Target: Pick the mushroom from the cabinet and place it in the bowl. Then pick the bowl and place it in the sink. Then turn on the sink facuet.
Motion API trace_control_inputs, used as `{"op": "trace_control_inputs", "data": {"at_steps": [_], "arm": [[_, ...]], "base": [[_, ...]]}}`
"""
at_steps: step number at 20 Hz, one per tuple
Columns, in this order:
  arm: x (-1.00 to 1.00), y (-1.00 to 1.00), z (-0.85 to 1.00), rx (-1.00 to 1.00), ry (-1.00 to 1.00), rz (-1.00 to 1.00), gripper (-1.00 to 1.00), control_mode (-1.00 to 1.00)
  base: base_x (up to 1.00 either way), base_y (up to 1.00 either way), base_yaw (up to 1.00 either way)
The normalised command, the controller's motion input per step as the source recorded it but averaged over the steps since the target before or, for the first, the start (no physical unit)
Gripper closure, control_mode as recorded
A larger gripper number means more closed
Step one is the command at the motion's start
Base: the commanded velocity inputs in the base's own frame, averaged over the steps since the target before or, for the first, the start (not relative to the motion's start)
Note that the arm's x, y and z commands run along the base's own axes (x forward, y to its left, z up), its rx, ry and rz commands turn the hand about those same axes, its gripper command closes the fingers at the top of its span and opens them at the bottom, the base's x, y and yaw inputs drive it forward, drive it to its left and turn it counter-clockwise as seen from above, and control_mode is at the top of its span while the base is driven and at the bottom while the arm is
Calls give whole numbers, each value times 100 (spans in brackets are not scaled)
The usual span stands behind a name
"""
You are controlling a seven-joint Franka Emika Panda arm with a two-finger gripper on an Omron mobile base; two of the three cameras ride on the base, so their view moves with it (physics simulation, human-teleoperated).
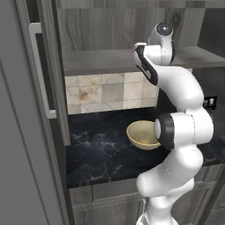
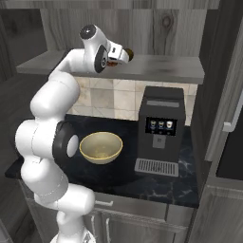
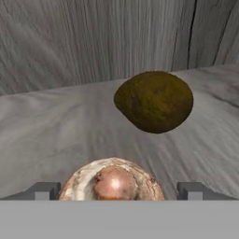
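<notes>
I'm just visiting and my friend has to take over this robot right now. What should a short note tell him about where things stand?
Gripper: up at the cabinet shelf, fingers open on either side of the mushroom, not yet closed on it.
An olive-brown lump lies farther back on the shelf; leave it alone.
Bowl: empty, on the dark counter, beside the coffee machine.
Done: the arm has reached the mushroom.
Left: grip the mushroom, drop it into the bowl, carry the bowl to the sink, turn on the faucet.
</notes>
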Motion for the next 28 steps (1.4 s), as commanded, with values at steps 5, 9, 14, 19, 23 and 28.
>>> {"op": "trace_control_inputs", "data": {"at_steps": [5,9,14,19,23,28], "arm": [[-10,0,-3,0,1,0,100,-100],[-84,4,-1,-2,-15,0,100,-100],[-100,0,-6,-1,-19,0,100,-100],[-100,0,0,0,-6,-1,100,-100],[-100,0,-15,1,23,-4,100,-100],[-100,2,-41,2,40,-2,100,-100]], "base": [[0,0,0],[0,0,0],[0,0,0],[0,0,0],[0,0,0],[0,0,0]]}}
